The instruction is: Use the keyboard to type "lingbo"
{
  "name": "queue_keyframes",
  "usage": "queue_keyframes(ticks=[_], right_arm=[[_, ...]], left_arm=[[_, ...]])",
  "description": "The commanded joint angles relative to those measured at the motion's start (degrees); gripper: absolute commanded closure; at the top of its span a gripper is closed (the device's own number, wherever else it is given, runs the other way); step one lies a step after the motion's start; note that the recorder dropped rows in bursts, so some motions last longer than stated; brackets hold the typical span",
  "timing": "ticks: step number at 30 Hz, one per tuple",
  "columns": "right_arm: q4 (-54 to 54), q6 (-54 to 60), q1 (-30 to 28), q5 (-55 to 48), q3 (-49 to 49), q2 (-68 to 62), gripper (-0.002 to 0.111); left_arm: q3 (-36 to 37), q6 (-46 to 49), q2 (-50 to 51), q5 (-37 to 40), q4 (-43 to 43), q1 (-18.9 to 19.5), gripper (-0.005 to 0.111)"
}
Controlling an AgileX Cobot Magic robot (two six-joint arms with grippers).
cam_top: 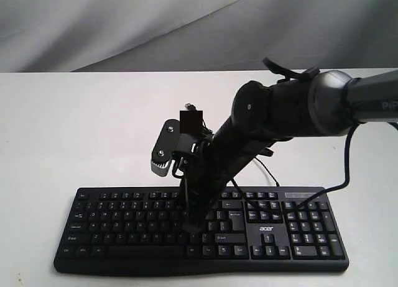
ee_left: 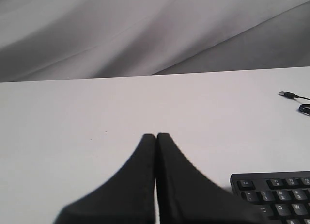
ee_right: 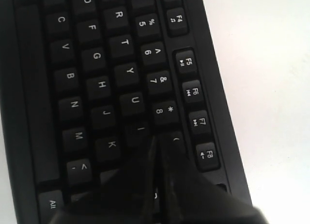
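Note:
The wide black keyboard (cam_top: 124,225) with white legends and an acer logo (cam_top: 265,228) lies along the table's front edge. My right gripper (cam_top: 191,223) reaches across from the right and points steeply down onto the letter keys at mid-board. In the right wrist view the keyboard (ee_right: 97,64) fills most of the picture. There my right gripper (ee_right: 157,140) is shut, its tips down between the I key (ee_right: 140,129) and the "(" key (ee_right: 177,136). My left gripper (ee_left: 156,135) is shut on nothing over bare table, beside the keyboard's Esc corner (ee_left: 271,190). It does not show in the exterior view.
The thin black cable ends in a loose USB plug (ee_left: 289,94) on the white table (cam_top: 74,125) behind the keyboard. The right arm (cam_top: 292,107) hangs over the keyboard's right half. Grey cloth (cam_top: 124,26) closes off the back.

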State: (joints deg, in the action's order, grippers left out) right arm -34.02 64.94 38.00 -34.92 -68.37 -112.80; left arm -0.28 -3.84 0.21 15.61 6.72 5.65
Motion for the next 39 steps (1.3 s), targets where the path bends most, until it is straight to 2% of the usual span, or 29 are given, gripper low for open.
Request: queue_keyframes(ticks=[1, 39], right_arm=[[-0.9, 0.7, 0.0, 0.6, 0.3, 0.4, 0.108], [-3.2, 2.8, 0.1, -1.3, 0.5, -2.1, 0.108]], left_arm=[[0.3, -0.1, -0.2, -0.5, 0.0, 0.1, 0.106], [0.3, -0.1, -0.2, -0.5, 0.0, 0.1, 0.106]])
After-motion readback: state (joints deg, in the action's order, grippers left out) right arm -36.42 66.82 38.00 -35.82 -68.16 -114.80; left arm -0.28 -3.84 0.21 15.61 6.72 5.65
